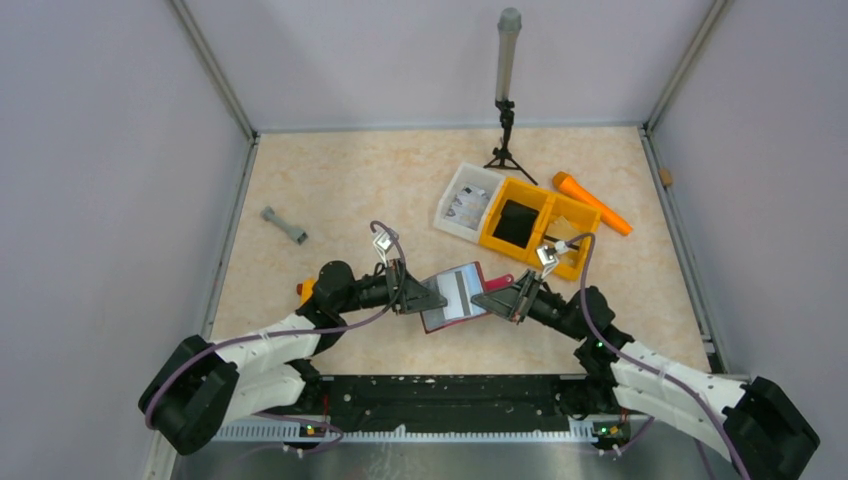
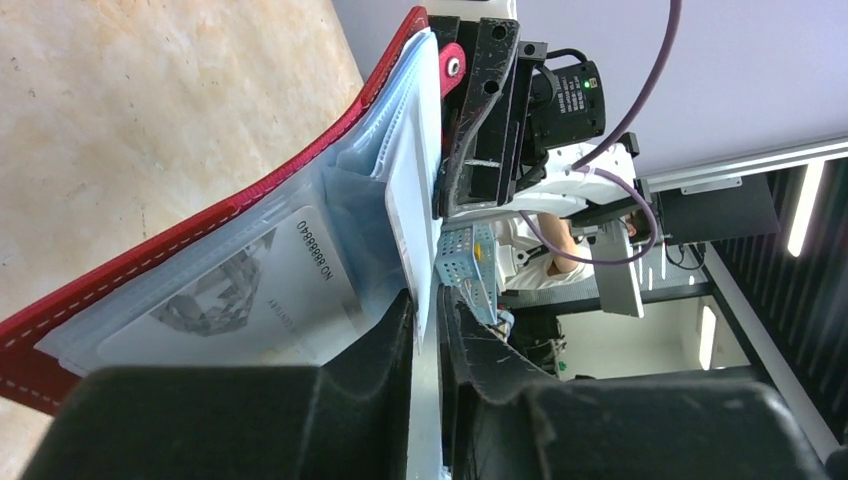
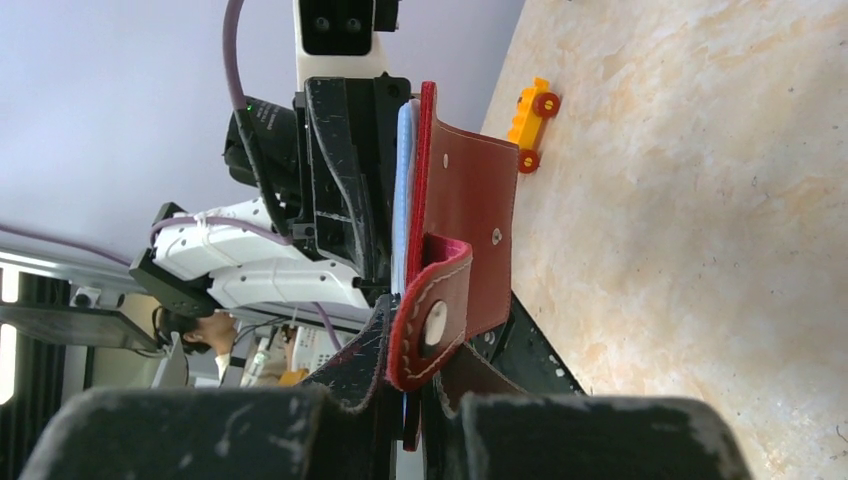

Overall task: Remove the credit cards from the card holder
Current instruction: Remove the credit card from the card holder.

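The dark red card holder (image 1: 455,297) hangs open above the table's near middle, between my two grippers. Its clear sleeves show pale credit cards (image 2: 250,290) inside the red cover (image 2: 200,225). My left gripper (image 2: 425,300) is at the holder's left edge (image 1: 425,298). Its jaws stand narrowly open, and a pale card edge sits in the gap against one finger. My right gripper (image 3: 412,330) is shut on the red cover's edge (image 3: 470,190), just behind the curled snap tab (image 3: 432,315). In the top view it is at the holder's right side (image 1: 487,298).
A yellow-orange divided bin (image 1: 540,225) and a white tray (image 1: 468,200) sit at the back right, with an orange tool (image 1: 592,203) beyond them. A grey dumbbell-shaped piece (image 1: 284,227) lies left. A tripod post (image 1: 506,100) stands at the back. A small orange toy car (image 3: 530,112) is near the left arm.
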Robot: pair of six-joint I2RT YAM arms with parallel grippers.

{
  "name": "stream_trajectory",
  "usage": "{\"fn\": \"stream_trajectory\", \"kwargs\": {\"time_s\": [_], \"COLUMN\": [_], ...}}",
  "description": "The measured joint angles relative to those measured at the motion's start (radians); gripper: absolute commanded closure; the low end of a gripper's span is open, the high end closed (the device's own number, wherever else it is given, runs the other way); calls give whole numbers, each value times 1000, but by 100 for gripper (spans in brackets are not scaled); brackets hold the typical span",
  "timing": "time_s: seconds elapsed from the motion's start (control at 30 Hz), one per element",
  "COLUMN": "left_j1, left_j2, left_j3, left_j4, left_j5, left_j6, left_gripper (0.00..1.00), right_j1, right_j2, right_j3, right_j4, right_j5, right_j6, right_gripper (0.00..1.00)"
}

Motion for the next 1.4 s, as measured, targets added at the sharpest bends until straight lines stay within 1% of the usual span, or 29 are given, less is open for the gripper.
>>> {"fn": "stream_trajectory", "kwargs": {"time_s": [0.1,0.37,0.6,0.83,0.97,1.13,1.2,1.3,1.4], "left_j1": [0,0,2,7,30,80,97,112,113], "left_j2": [3,9,-48,-56,-63,-129,-156,-178,-159], "left_j3": [3,7,7,6,4,2,2,21,82], "left_j4": [1,2,-19,-32,-38,-116,-169,-298,-439], "left_j5": [2,0,-8,-15,-7,16,23,19,5], "left_j6": [-2,-3,6,8,11,49,82,145,227], "left_gripper": [100,100,100,100,100,100,100,100,100], "right_j1": [0,0,0,-2,-12,-21,-23,-24,-24], "right_j2": [10,8,-94,-147,-197,-325,-386,-441,-459], "right_j3": [0,0,-10,-13,-27,-31,-29,-9,51], "right_j4": [2,-6,-64,-113,-151,-291,-386,-543,-727], "right_j5": [-1,7,41,66,83,130,158,205,255], "right_j6": [0,1,8,9,14,-13,-42,-92,-152], "right_gripper": [100,100,100,100,100,100,100,100,100]}}
